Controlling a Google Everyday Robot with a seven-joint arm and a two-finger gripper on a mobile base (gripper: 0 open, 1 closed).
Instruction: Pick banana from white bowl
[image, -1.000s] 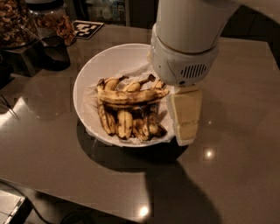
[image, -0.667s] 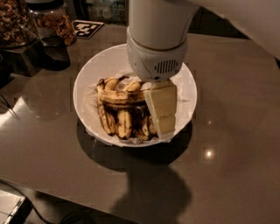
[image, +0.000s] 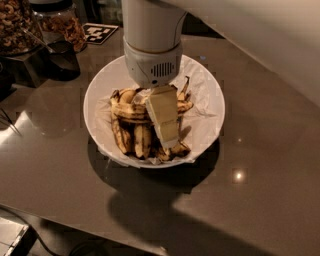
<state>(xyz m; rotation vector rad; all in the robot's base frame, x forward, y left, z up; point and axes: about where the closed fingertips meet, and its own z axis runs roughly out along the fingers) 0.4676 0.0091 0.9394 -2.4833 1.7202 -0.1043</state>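
Observation:
The white bowl (image: 207, 92), lined with crumpled white paper, sits on the dark table. Several overripe bananas lie in it. The banana (image: 126, 112), long, curved and yellow with brown speckles, lies crosswise on top of the darker ones, and its right part is hidden behind my gripper. My gripper (image: 165, 125) hangs from the white wrist (image: 152, 55) over the middle of the bowl, right above the bananas. I cannot tell whether it touches the banana.
A dark container of nuts (image: 14, 22) and a jar of dried fruit (image: 64, 25) stand at the back left, with a black-and-white marker tag (image: 100, 33) beside them. The table's front edge runs along the lower left (image: 60, 220).
My arm has moved left, from the bowl's right rim to over its middle. The gripper now sits above the bananas. The bananas have not moved.

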